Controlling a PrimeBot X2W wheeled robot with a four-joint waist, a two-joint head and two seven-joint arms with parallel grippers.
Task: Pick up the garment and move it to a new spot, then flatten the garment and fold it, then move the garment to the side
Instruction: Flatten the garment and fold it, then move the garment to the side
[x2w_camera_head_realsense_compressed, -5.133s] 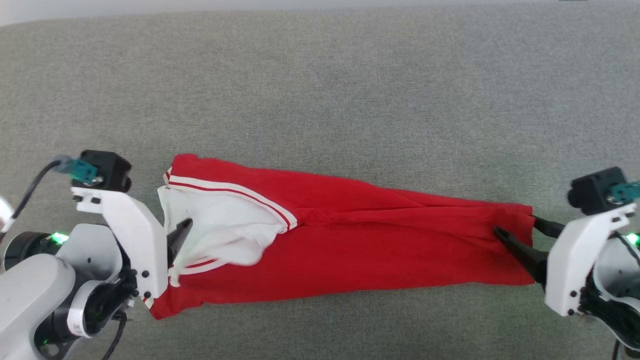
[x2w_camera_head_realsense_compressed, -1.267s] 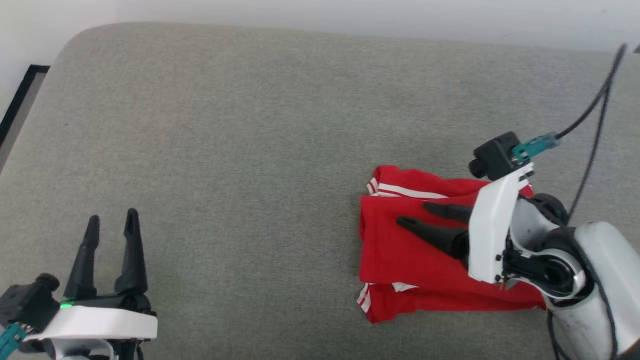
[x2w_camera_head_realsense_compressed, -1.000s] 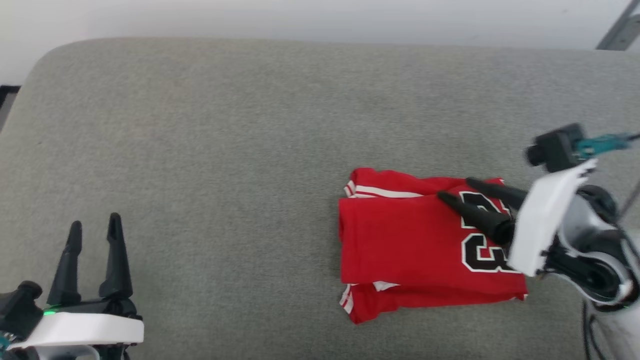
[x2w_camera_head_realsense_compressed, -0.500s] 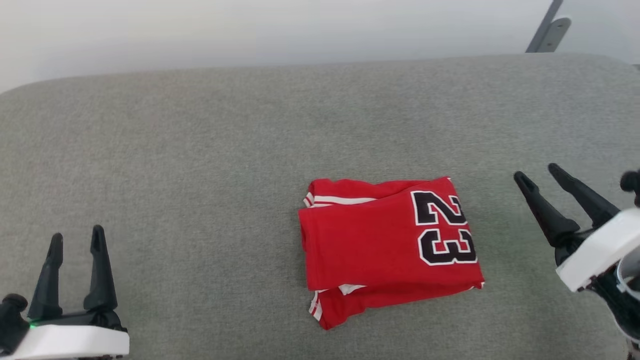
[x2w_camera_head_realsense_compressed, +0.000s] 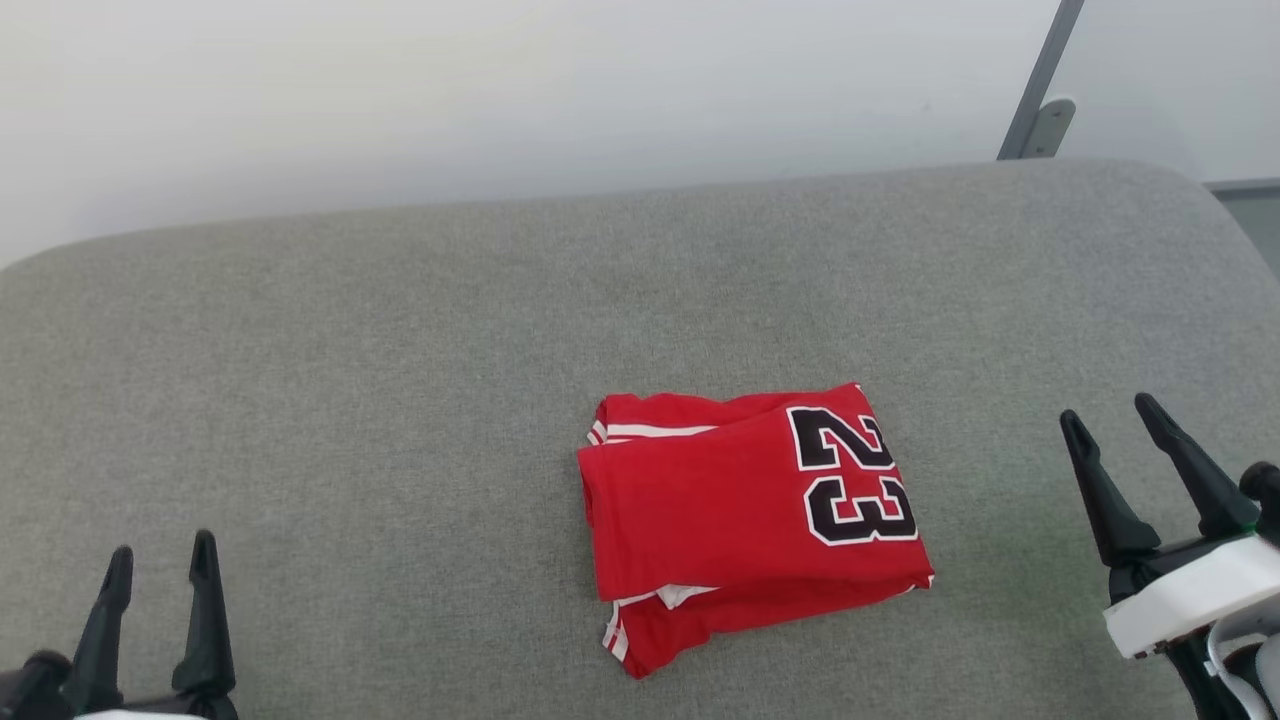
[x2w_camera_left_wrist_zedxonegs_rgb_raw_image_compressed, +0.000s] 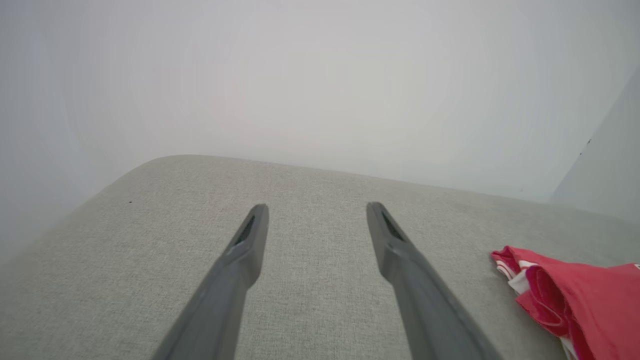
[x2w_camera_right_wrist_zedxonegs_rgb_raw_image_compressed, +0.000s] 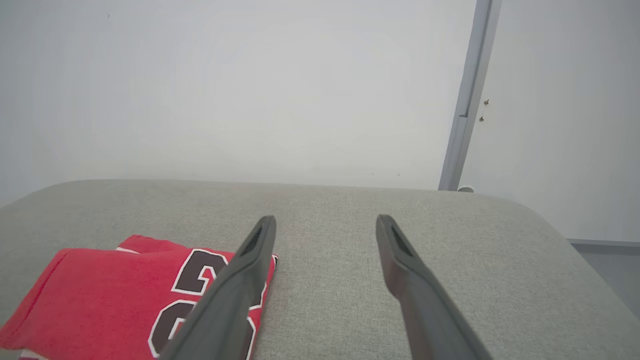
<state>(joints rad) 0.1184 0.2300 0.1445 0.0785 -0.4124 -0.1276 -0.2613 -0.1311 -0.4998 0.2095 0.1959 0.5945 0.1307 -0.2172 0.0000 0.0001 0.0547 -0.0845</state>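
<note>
Since the garment lies folded into a compact rectangle on the grey counter, a little right of the middle and nearer the near edge than the far one, only the move to the side is judged to be left, if that is not already counted as made. The counter is broad and cloth-covered, so drag on the fabric is to be expected; the bundle would better be lifted than slid.

The right pincer is seen wide and empty to the right of the garment, apart from it, and is judged the better placed for the job. The left pincer, also wide and empty, stands well apart at the near left.

All layers should be caught in one grasp, for a lower layer juts out at the near-left corner and could be left behind or pulled open. A grip across the right edge, beside the black "23", is advised, with one finger slid under the bottom layer. The striped trim at the far-left edge should be watched for unfolding as the stack is set down.
</note>
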